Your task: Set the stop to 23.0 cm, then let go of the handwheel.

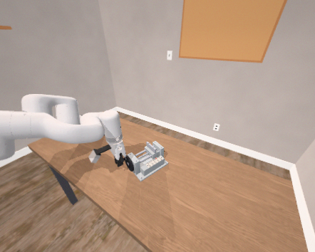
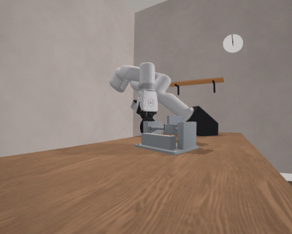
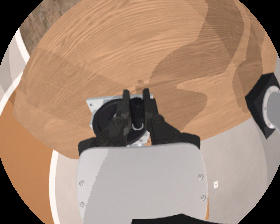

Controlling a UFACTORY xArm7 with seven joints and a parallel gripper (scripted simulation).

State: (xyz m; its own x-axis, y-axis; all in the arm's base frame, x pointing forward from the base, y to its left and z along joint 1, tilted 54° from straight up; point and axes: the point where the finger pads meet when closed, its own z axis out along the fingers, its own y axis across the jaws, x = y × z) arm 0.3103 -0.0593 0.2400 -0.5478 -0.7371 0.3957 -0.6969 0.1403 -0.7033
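Handwheel, clamped by end effector

You have even, soft light; faint arm shadows fall on the bench. The wrist view is a fisheye circle, and the floor looks blurred.

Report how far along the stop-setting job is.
Done: the gripper has reached the fixture and its fingers are shut on the black handwheel. In hand: it holds the wheel. Whether the stop reads 23.0 cm cannot be read from these views. Left: confirming the setting, then releasing the handwheel.
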